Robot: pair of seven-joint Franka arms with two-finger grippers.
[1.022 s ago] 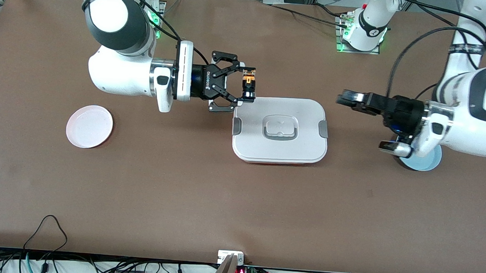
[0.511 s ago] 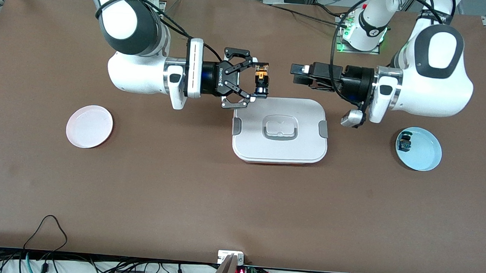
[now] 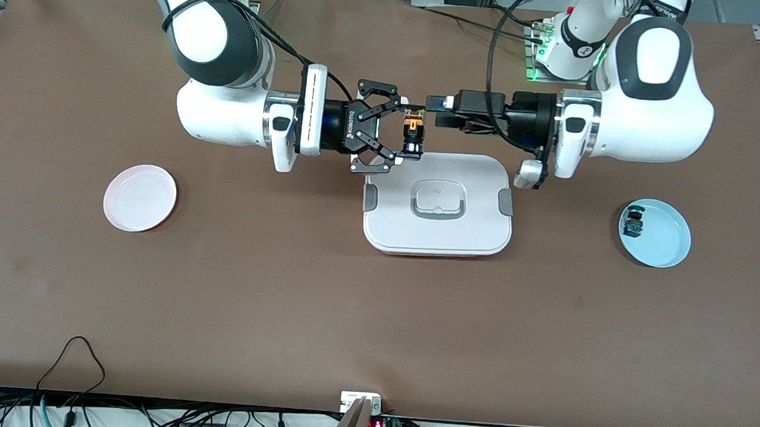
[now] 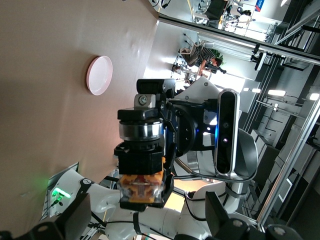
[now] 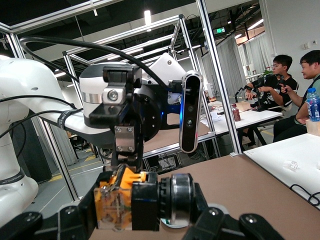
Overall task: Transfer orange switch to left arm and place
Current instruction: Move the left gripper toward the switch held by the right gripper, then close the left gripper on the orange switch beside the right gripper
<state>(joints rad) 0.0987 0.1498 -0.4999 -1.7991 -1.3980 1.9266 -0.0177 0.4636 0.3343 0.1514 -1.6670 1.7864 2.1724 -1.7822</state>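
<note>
My right gripper is shut on the orange switch and holds it in the air over the table, just off the box's edge nearest the robot bases. The white box stands mid-table. My left gripper is open, level with the switch, its tips right at the switch's orange end. In the left wrist view the switch hangs close in front of my open left gripper. In the right wrist view my right gripper clamps the switch, and a left finger reaches its orange end.
A pink plate lies toward the right arm's end; it also shows in the left wrist view. A light blue plate with a blue-capped switch lies toward the left arm's end. Bare table lies nearer the front camera.
My left arm has swung from over the blue plate to the switch. My right gripper has carried the switch a little toward the left arm's end.
</note>
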